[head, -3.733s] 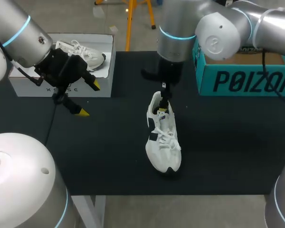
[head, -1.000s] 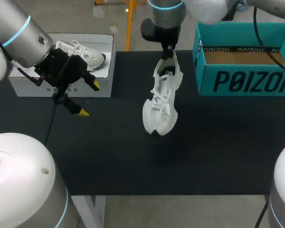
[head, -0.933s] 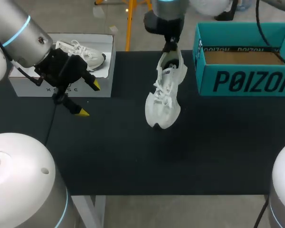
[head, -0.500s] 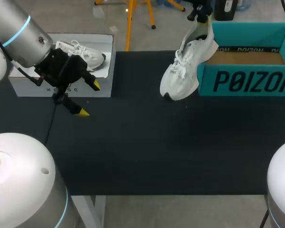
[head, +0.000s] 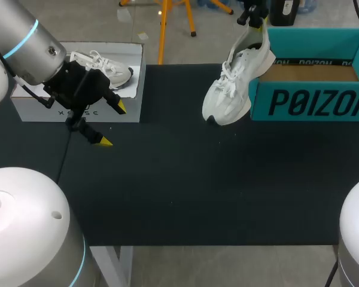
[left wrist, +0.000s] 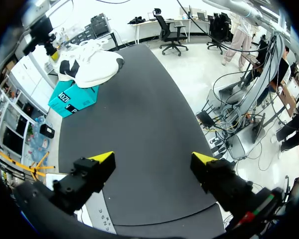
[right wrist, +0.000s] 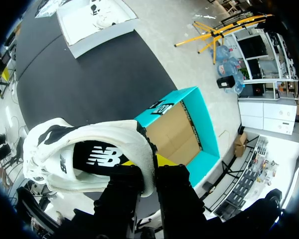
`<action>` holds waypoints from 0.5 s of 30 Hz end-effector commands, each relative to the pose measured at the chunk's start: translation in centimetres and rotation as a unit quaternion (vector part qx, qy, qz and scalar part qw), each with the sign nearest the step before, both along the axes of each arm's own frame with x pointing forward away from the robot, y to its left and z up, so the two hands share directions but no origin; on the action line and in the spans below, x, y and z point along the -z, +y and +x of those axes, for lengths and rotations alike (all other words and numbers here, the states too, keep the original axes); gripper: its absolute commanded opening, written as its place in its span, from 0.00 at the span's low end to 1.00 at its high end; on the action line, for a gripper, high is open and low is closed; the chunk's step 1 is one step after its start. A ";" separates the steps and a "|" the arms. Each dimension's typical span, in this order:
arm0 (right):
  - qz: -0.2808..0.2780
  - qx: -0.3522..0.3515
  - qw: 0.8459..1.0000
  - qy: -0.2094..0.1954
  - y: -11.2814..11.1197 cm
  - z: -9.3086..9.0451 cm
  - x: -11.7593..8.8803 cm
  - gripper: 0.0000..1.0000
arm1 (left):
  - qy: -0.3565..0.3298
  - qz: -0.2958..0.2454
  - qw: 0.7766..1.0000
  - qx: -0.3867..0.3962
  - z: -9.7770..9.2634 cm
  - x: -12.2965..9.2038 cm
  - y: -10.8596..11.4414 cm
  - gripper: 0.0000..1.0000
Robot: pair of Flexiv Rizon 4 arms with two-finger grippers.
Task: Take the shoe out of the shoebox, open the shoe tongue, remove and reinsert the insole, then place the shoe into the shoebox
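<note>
While my right fingers [right wrist: 148, 172] are clamped on the heel collar of the white mesh lace-up sneaker [head: 230, 95], one inside the opening and one outside, the shoe hangs toe-down in the air, clear of the black counter [head: 179, 191]. I judge it light and soft. The toe may swing from so small a pinch, and the loose laces could snag. The firmer heel seems the right hold, since the tongue would only stretch.

Seen from overhead, the open teal cardboard shoebox [head: 311, 101] lies at 3 o'clock of the shoe. Whether its near-left corner touches the shoe's side, I cannot tell. That wall stands in the way, so the toe should pass above the rim before going down.

Well apart at 9 o'clock, my left fingers [head: 109, 124] hang spread over the counter with nothing between them. They are in front of a shallow white box [head: 30, 107] holding a second white sneaker [head: 107, 67].
</note>
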State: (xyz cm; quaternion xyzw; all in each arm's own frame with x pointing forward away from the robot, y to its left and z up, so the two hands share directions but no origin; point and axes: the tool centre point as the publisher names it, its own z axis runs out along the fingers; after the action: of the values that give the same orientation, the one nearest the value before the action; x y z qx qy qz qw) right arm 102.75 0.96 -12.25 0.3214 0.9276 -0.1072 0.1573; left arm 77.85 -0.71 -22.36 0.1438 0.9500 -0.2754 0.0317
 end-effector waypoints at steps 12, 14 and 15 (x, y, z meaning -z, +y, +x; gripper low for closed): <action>0.018 0.237 0.971 -0.020 -15.0 2.6 -0.6 0.00 | 0.001 0.002 1.000 0.000 0.1 0.0 0.0 1.00; 0.016 0.270 0.962 -0.029 -16.7 2.7 -0.3 0.00 | 0.001 0.002 1.000 0.000 0.1 0.0 0.0 1.00; 0.024 0.280 0.959 -0.024 -17.4 2.8 -0.1 0.00 | 0.001 0.002 1.000 0.000 0.1 0.0 0.0 1.00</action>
State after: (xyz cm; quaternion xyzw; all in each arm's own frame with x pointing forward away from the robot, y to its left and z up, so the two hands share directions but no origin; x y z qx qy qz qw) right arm 105.79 -14.86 -11.74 0.5449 0.8147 -0.1338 0.1466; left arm 77.85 -0.70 -22.36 0.1437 0.9500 -0.2754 0.0317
